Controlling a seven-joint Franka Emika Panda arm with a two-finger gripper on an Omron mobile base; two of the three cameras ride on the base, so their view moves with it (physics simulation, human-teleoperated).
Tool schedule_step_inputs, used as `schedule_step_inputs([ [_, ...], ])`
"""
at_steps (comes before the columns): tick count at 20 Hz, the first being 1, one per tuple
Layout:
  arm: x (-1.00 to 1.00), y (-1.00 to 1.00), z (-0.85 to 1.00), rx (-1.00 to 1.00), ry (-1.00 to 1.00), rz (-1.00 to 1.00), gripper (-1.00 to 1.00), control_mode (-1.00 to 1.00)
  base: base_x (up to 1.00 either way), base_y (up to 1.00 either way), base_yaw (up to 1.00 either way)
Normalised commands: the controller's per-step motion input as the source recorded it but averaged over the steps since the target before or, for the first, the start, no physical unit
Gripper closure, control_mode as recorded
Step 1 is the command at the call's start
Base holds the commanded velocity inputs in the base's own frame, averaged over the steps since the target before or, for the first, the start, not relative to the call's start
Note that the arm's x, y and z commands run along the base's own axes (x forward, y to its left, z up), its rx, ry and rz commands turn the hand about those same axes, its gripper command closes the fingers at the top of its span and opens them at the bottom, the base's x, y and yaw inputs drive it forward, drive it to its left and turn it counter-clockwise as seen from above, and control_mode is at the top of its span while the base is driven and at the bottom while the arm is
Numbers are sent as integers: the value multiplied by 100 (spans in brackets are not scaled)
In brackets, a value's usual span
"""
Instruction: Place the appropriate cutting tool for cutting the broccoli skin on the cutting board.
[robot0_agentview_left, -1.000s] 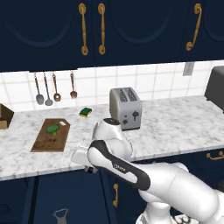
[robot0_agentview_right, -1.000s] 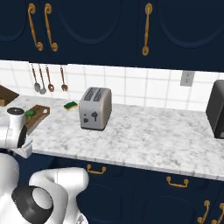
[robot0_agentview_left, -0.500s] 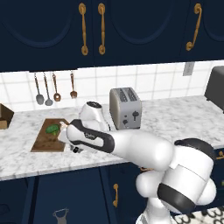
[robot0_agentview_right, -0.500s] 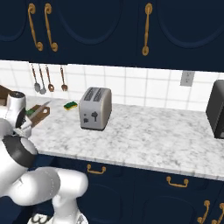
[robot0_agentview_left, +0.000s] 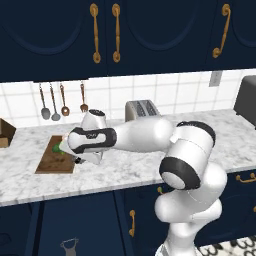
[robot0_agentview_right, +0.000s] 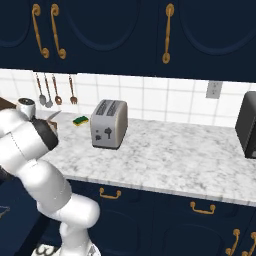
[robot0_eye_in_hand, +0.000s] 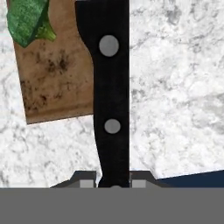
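Right now my gripper (robot0_eye_in_hand: 113, 186) is closed on the knife (robot0_eye_in_hand: 109, 87) by its black handle, whose long axis runs straight away from my fingers. Beyond lies the cutting board (robot0_eye_in_hand: 57, 83), its near edge just ahead, bare wood before the broccoli (robot0_eye_in_hand: 28, 19) farther off.

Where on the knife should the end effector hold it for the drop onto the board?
The black riveted handle of the knife, pinched across its slim width from the butt end, as the end effector has it. It is straight and narrow, and points out over the cutting board.
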Motion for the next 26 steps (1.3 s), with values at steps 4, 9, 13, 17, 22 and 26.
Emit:
schedule_step_inputs([
  [4,74,49,-30,0,1,0,100,-100,0,0,0],
  [9,37,30,-23,-1,0,0,100,-100,0,0,0],
  [13,3,24,-11,0,0,0,100,-100,0,0,0],
  [17,31,0,-9,0,0,0,100,-100,0,0,0],
  [22,31,0,-28,0,0,0,100,-100,0,0,0],
  [26,25,1,-39,0,1,0,-100,-100,0,0,0],
])
